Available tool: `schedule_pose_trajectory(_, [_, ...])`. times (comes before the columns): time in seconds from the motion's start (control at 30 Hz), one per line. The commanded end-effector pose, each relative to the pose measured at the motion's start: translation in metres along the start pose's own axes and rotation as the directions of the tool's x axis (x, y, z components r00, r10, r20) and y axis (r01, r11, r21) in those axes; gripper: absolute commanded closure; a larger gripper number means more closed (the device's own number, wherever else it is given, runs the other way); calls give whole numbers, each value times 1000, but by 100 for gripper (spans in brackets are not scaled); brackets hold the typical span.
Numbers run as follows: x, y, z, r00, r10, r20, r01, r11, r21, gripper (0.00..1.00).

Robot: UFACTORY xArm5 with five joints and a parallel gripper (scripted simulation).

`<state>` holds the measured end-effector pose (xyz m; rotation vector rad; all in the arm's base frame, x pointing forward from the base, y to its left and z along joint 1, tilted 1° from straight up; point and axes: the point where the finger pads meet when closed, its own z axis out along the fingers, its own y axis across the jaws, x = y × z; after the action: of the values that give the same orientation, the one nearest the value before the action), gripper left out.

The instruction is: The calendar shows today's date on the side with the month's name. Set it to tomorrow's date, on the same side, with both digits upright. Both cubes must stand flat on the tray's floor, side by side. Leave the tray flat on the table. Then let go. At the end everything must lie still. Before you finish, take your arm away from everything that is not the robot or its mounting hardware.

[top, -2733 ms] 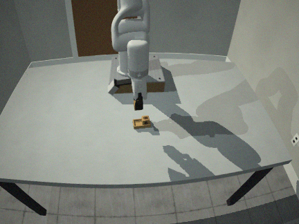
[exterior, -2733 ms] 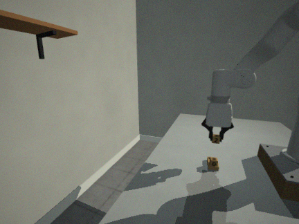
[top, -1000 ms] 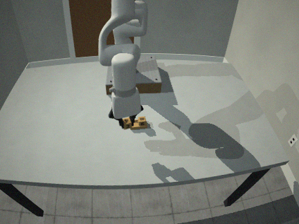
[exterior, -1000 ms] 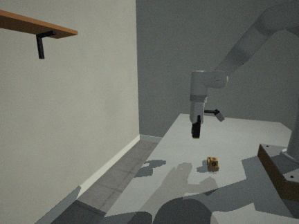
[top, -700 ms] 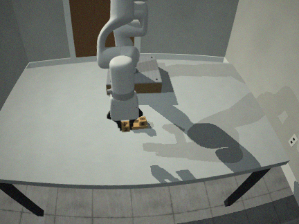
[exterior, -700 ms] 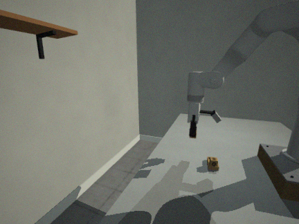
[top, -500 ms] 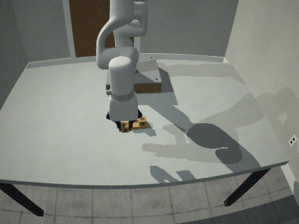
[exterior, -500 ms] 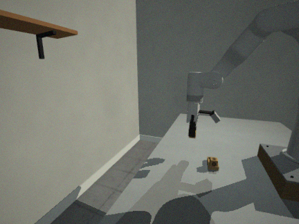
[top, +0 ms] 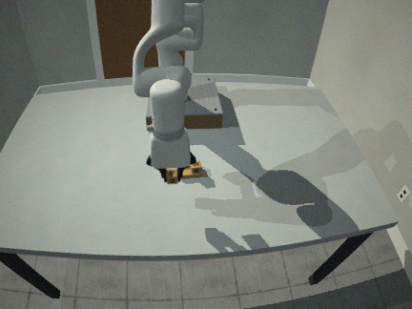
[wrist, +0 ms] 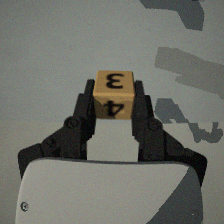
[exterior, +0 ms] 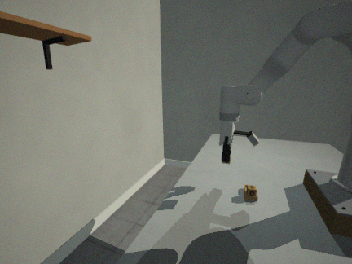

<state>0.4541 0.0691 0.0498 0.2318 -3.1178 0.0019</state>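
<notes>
My gripper (top: 172, 175) (exterior: 226, 156) (wrist: 114, 91) is shut on a wooden cube (top: 173, 178) (wrist: 114, 84), high above the table. In the wrist view the cube shows a 3 on one face and a 4 on the adjoining face, both upside down in that view. In the exterior view the fingers hide nearly all of it. The wooden tray (top: 194, 175) (exterior: 252, 200) is on the table, behind and to the right of the held cube in the top view. A second cube (top: 195, 167) (exterior: 253, 192) stands at its right end; its digits are too small to read surely. The wrist view shows neither.
The robot's base block (top: 205, 120) (exterior: 326, 204) stands at the back of the table (top: 86, 191) in the top view. A wall with a socket (top: 403, 194) is to the right there. A wooden shelf (exterior: 49, 33) hangs on the wall in the exterior view. Arm shadows cross the table.
</notes>
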Motion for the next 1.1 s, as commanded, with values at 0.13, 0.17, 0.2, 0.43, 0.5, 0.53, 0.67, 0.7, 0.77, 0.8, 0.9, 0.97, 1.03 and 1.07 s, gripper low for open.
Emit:
schedule_pose_trajectory(0.13, [-1,0,20,1000,0,2,0,1000,0,71])
schedule_pose_trajectory(0.17, [-1,0,20,1000,0,2,0,1000,0,71])
schedule_pose_trajectory(0.2, [-1,0,25,1000,0,2,0,1000,0,71])
schedule_pose_trajectory(0.43, [-2,-1,59,1000,0,2,0,1000,0,71])
schedule_pose_trajectory(0.5, [-2,-1,68,1000,0,2,0,1000,0,71])
schedule_pose_trajectory(0.53, [-2,-1,72,1000,0,2,0,1000,0,71])
schedule_pose_trajectory(0.67, [-2,-1,84,1000,0,2,0,1000,0,71])
schedule_pose_trajectory(0.7, [-2,-1,84,1000,0,2,0,1000,0,71])
schedule_pose_trajectory(0.77, [-2,-1,86,1000,0,2,0,1000,0,71])
schedule_pose_trajectory(0.8, [-2,-1,88,1000,0,2,0,1000,0,71])
schedule_pose_trajectory(0.9, [-2,-1,90,1000,0,2,0,1000,0,71])
schedule_pose_trajectory(0.97, [-2,-1,91,1000,0,2,0,1000,0,71])
schedule_pose_trajectory(1.03, [-2,-1,91,1000,0,2,0,1000,0,71])
schedule_pose_trajectory(1.07, [-2,-1,91,1000,0,2,0,1000,0,71])
